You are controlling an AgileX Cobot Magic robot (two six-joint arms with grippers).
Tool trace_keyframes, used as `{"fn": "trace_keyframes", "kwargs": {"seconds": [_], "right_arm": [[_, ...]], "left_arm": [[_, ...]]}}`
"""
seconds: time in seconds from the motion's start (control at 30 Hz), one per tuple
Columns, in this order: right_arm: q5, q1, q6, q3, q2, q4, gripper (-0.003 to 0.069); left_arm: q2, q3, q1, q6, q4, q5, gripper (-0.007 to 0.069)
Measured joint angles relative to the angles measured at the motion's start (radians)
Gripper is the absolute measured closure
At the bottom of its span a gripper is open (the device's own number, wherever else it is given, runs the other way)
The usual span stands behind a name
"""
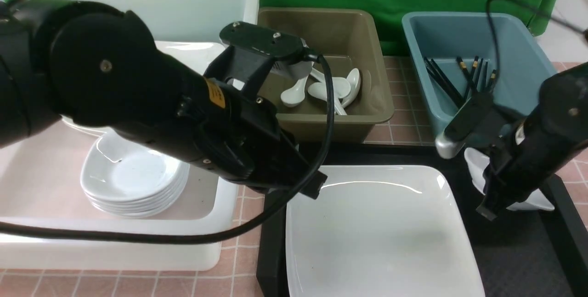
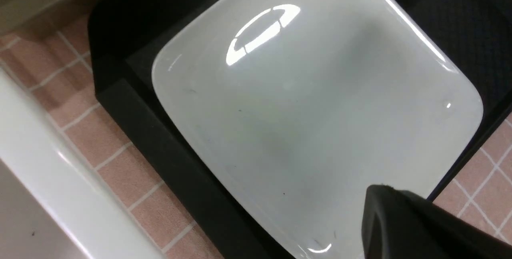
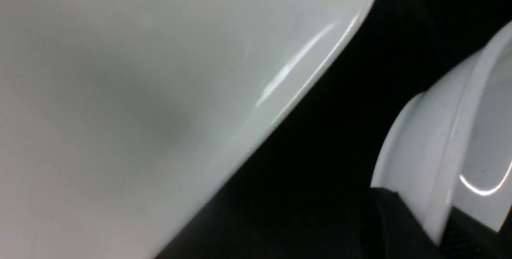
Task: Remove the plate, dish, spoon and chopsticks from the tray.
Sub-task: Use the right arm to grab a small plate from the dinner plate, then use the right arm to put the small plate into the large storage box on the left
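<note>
Tray (image 1: 514, 251), lower frame: you have the plate (image 1: 381, 232), lower centre, and the dish (image 1: 475, 166), right side, left to clear.
Spoons (image 1: 328, 89) in olive tub (image 1: 321, 127), chopsticks (image 1: 459, 79) in blue tub (image 1: 523, 58): likely done.
Right gripper (image 1: 488, 209) pinches the dish rim.
Left gripper (image 1: 308, 186) closed, empty, over the plate's upper-left corner.

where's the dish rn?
Front view: the dish sits on the tray's right side, right of the plate, just in front of the blue tub and mostly hidden behind the right arm.
</note>
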Motion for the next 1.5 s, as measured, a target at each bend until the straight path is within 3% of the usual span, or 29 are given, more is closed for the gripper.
{"fn": "trace_keyframes", "kwargs": {"seconds": [0.1, 0.23, 0.4, 0.43, 0.47, 0.77, 0.97, 1.17, 1.23, 1.43, 1.5], "right_arm": [[0.019, 0.023, 0.011, -0.012, -0.079, 0.050, 0.0582], [0.005, 0.115, 0.007, -0.122, -0.224, 0.205, 0.0582], [0.002, 0.278, -0.022, -0.320, -0.207, 0.472, 0.0582], [0.002, 0.286, -0.024, -0.336, -0.202, 0.479, 0.0582], [0.002, 0.348, -0.029, -0.395, -0.155, 0.513, 0.0582], [-0.056, 0.586, -0.042, -0.782, 0.271, 0.543, 0.0582], [-0.072, 0.626, -0.047, -1.000, 0.526, 0.541, 0.0582], [-0.068, 0.631, -0.049, -1.055, 0.658, 0.522, 0.0552], [-0.066, 0.631, -0.048, -1.058, 0.669, 0.518, 0.0489], [-0.005, 0.641, 0.024, -1.059, 0.628, 0.510, 0.0106], [0.055, 0.651, 0.038, -1.059, 0.575, 0.504, 0.0025]], "left_arm": [[0.000, -0.016, 0.016, -0.004, 0.007, 0.001, 0.0627], [-0.014, -0.099, 0.117, -0.003, 0.027, 0.045, 0.0627], [-0.102, -0.175, 0.337, 0.024, 0.079, 0.160, 0.0627], [-0.102, -0.175, 0.337, 0.024, 0.079, 0.160, 0.0627], [-0.144, -0.176, 0.431, 0.027, 0.093, 0.193, 0.0627], [-0.349, -0.119, 0.831, 0.023, 0.048, 0.263, 0.0627], [-0.408, -0.082, 0.887, 0.046, -0.002, 0.295, 0.0627], [-0.414, -0.082, 0.888, 0.056, -0.023, 0.311, 0.0627], [-0.414, -0.082, 0.889, 0.066, -0.024, 0.314, 0.0627], [-0.414, -0.082, 0.889, 0.077, -0.039, 0.315, 0.0627], [-0.414, -0.082, 0.889, 0.078, -0.065, 0.315, 0.0627]]}}
